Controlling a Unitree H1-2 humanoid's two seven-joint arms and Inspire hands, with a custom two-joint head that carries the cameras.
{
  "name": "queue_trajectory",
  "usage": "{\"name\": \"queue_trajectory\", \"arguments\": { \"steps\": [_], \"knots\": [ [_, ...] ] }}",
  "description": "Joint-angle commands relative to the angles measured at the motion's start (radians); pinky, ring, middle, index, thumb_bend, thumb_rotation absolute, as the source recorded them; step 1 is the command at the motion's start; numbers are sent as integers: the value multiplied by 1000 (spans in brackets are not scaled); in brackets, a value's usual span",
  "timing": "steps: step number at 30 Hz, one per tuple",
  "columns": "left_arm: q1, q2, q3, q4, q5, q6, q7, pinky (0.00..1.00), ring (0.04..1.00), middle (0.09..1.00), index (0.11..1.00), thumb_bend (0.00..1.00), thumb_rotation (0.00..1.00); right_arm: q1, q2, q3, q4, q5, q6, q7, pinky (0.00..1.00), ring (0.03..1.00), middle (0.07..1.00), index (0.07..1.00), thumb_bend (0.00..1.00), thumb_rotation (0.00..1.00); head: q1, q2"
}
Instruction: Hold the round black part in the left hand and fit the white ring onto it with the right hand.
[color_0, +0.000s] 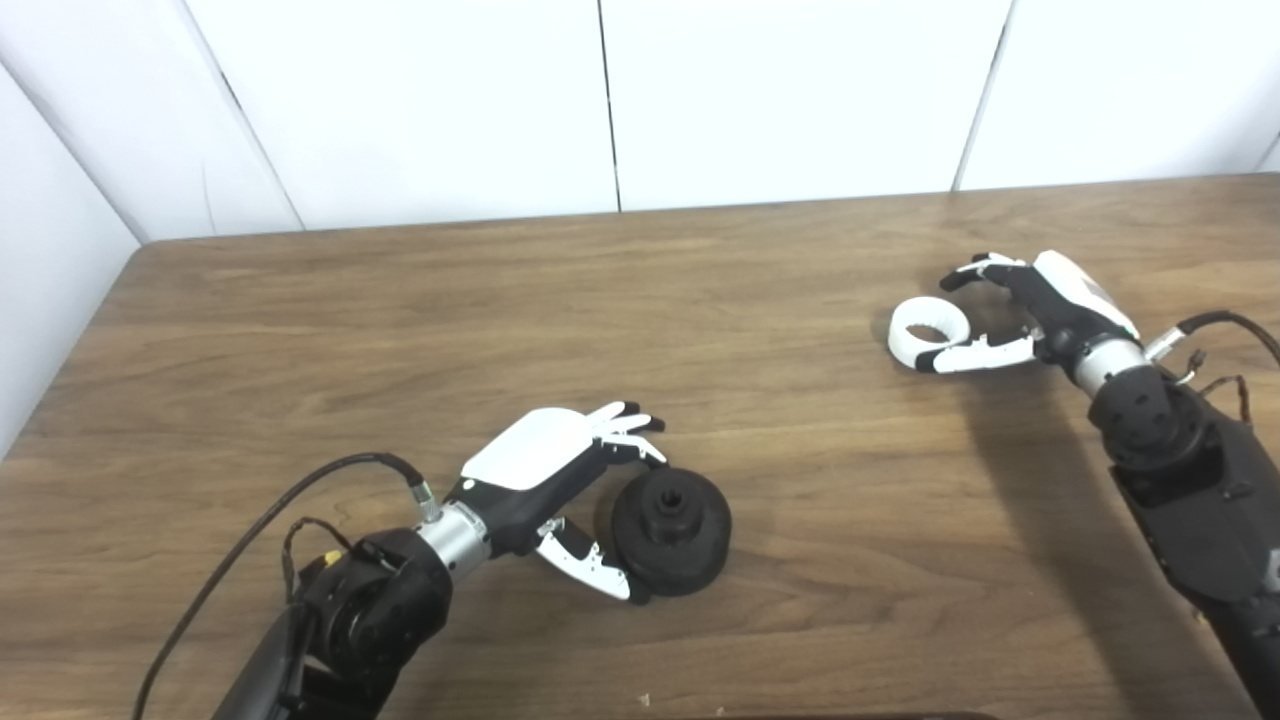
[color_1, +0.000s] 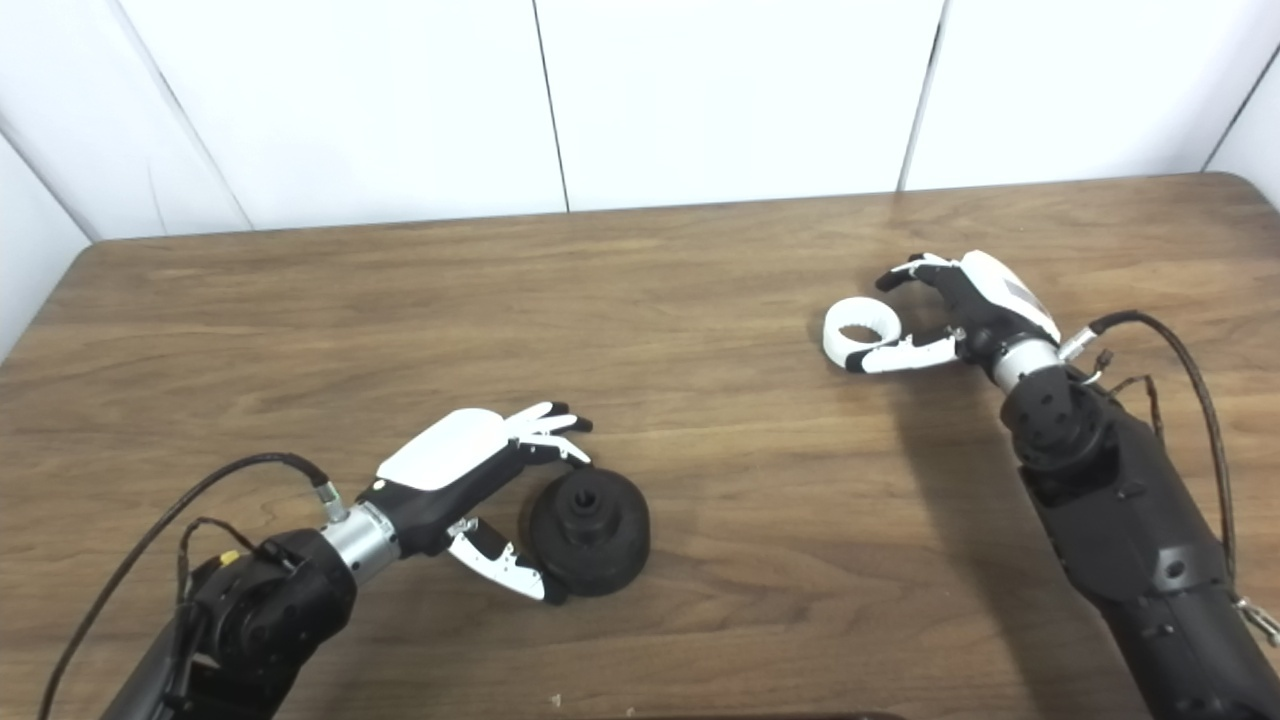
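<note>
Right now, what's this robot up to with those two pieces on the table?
It is getting ready to join two parts. The left hand is cupped around the round black part, which sits on the wooden table, thumb at its near edge. Far to the right, the right hand reaches around the white ring, thumb beside it. Both hands look open, neither clearly gripping, and the ring is not yet on the black part.

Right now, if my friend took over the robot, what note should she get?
Left hand: open, fingers spread around the round black part, which lies on the table; thumb at its near rim, no firm hold visible.
Right hand: open, fingers curved around the white ring, also on the table.
Done: both hands at their parts.
Left: grasp and lift both, then fit the ring on.
</note>
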Motion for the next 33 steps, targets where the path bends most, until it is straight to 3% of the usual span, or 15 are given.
{"name": "queue_trajectory", "arguments": {
  "steps": [1,8,16,33],
  "knots": [
    [-5,-1,6,-26,-16,-3,3,868,984,936,676,840,321,-31,-5,-12,6,8,-16,-10,866,976,926,750,860,320,0,0],
    [-5,-2,4,-28,-14,-5,1,876,984,940,677,838,326,-30,0,-11,28,0,-46,-37,861,958,908,731,860,321,-6,6],
    [-14,6,10,-41,-18,10,-16,855,983,942,681,833,336,-34,10,-4,22,-8,-49,-42,877,956,898,714,845,296,-61,42],
    [-17,3,21,-35,-24,5,-22,847,986,936,678,840,326,-30,13,5,19,-8,-64,-40,876,954,893,708,854,302,-59,49]
  ]
}}
